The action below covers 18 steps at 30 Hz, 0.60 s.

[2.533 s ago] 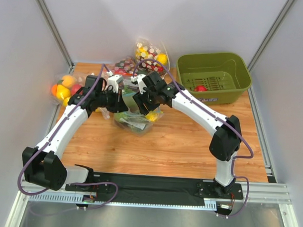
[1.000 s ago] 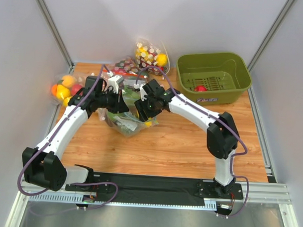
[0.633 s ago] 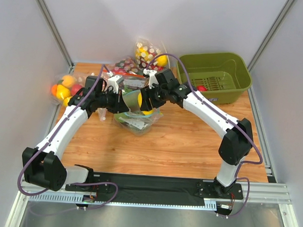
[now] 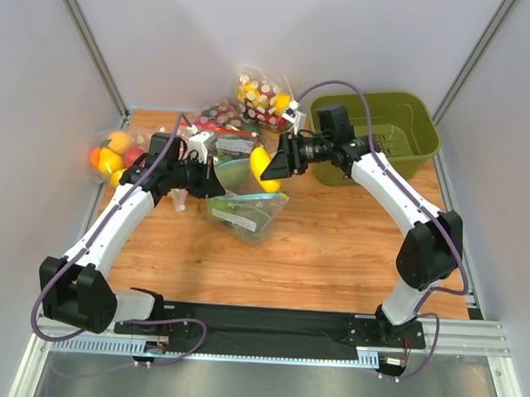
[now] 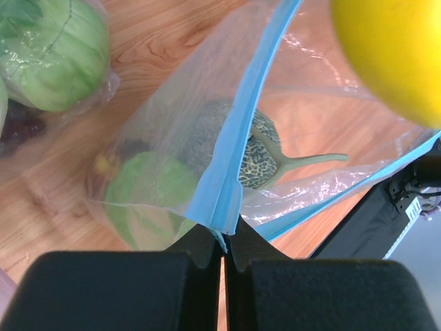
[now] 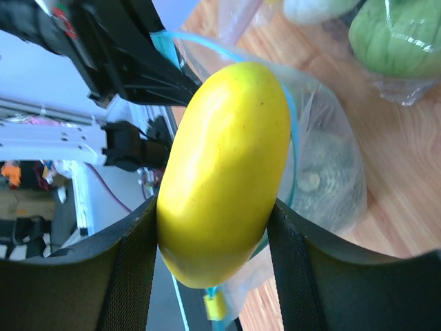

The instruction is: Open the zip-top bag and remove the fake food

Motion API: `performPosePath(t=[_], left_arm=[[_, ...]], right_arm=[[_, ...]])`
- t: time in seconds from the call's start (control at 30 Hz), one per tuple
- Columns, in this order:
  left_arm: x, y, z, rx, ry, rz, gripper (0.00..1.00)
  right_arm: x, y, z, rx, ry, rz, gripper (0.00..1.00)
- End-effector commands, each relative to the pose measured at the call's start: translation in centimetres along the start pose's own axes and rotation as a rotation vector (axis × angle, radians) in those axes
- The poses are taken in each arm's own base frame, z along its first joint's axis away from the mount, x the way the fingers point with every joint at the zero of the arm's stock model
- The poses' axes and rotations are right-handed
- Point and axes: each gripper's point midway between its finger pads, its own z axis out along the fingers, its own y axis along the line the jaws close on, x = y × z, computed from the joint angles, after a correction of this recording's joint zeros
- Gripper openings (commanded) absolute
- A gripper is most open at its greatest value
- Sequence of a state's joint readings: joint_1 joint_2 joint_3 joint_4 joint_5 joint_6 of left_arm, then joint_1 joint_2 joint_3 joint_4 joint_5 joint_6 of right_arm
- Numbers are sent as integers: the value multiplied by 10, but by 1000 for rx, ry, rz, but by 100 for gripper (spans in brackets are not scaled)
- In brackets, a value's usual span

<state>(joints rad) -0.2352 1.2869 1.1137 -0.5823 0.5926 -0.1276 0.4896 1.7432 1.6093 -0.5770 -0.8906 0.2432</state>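
Observation:
The clear zip-top bag [image 4: 243,211] with a teal-blue zipper strip lies open on the table's middle left. My left gripper [image 4: 215,186] is shut on its zipper strip [image 5: 224,183] and holds the mouth up. Inside the bag show a green ball [image 5: 148,196] and a grey-green netted piece [image 5: 248,148]. My right gripper [image 4: 270,168] is shut on the yellow lemon [image 6: 224,172] and holds it in the air above and right of the bag mouth; the lemon also shows in the top view [image 4: 263,166] and in the left wrist view [image 5: 389,55].
An olive-green bin [image 4: 376,133] with a red piece [image 4: 351,154] inside stands at the back right. A polka-dot bag [image 4: 262,96] and a pink-zipper bag [image 4: 217,118] sit at the back. A bag of orange and yellow fruit [image 4: 110,154] lies at the far left.
My right gripper has drawn back out of the bag mouth, up and to the right toward the bin, with the yellow lemon in it. The left gripper kept hold of the zipper strip.

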Motion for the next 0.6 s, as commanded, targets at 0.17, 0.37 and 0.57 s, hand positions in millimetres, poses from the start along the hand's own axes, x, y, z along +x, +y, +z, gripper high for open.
performPosePath(t=[0.17,0.37,0.57], left_arm=[[-3,4,1,-14,-4,1,0],[-3,4,1,-17,-2,2,0],[-5,3,-1,-18,-10,11,0]], right_arm=[[-45,11,-55,-31,-208,-55,28],[-80,-2,-80,111,-384,-122,28],[-109,-75,-136,439,-507,-73,28]])
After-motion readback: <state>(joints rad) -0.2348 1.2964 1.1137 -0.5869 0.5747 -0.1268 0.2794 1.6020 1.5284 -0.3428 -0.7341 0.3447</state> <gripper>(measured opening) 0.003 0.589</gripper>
